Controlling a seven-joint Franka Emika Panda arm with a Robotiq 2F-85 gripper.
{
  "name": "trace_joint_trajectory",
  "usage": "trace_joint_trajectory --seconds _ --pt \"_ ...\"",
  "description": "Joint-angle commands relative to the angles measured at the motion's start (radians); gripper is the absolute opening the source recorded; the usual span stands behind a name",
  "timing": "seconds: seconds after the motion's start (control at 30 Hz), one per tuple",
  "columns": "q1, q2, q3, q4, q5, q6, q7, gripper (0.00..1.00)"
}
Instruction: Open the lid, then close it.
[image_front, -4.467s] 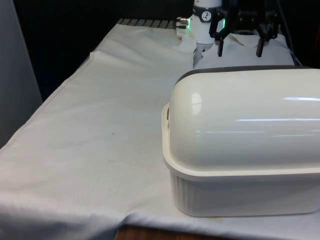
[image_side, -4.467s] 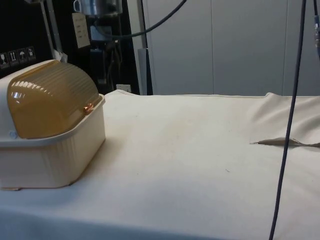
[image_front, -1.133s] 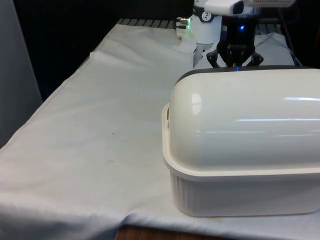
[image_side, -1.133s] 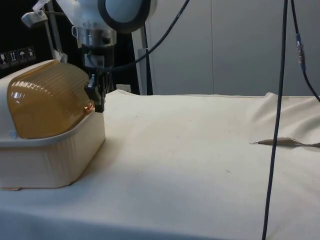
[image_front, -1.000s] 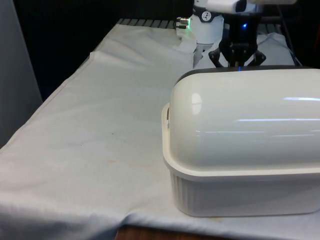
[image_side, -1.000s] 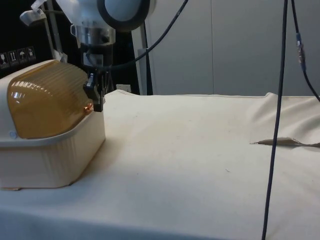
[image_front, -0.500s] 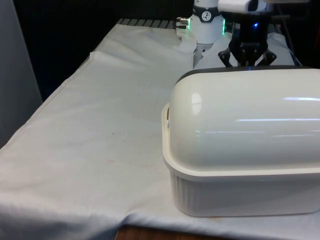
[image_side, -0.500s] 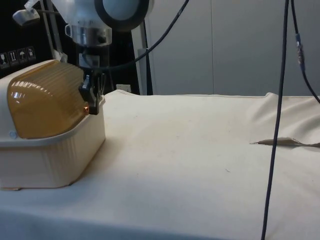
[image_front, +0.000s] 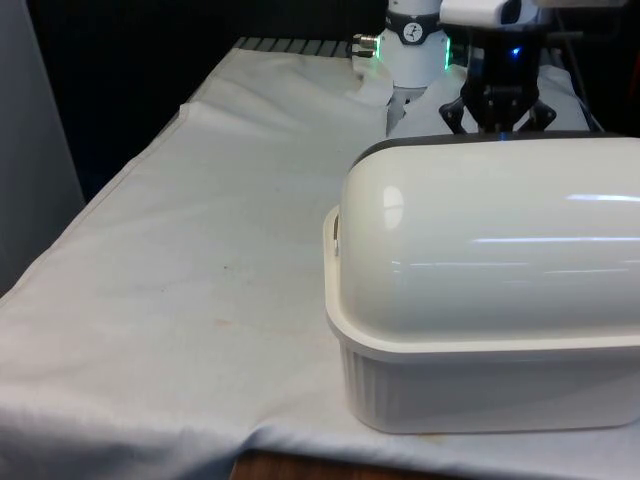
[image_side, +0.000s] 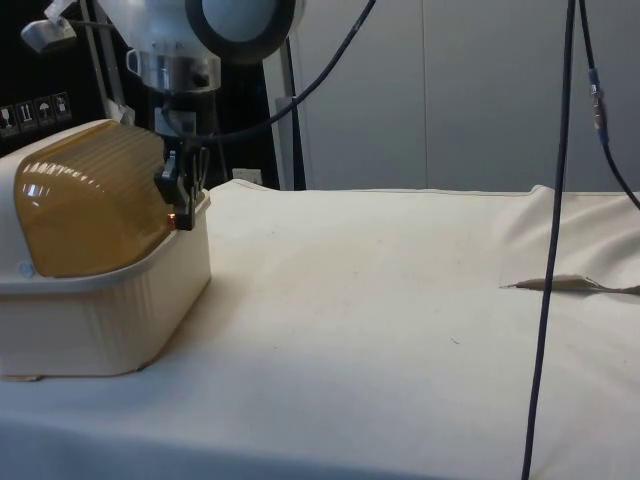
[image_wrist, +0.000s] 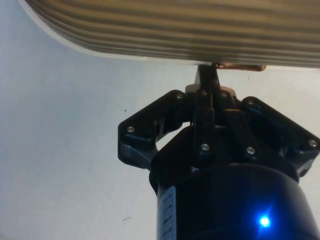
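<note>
A cream bread box stands with its amber ribbed roll lid down; from the front I see its white back. A small copper handle sits on the lid's lower edge. My black gripper hangs shut at that edge, fingers pressed together, tips against the handle. In the wrist view the joined fingertips touch the copper handle under the ribbed lid. From the front, the gripper shows just behind the box's top.
White cloth covers the table beside the box, with a fold at the side view's right. A dark cable hangs down there. The robot's base stands behind the box.
The shut gripper has drifted towards the front view's right and moved in against the lid's lower edge at the handle. The lid has stayed down.
</note>
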Motion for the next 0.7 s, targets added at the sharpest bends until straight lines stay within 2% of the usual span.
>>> trace_joint_trajectory --seconds 0.0,0.67 --pt "-0.003 0.005 0.001 0.004 0.004 0.004 -0.004 0.0" --pt "-0.006 0.014 -0.003 0.012 0.003 0.015 -0.005 0.0"
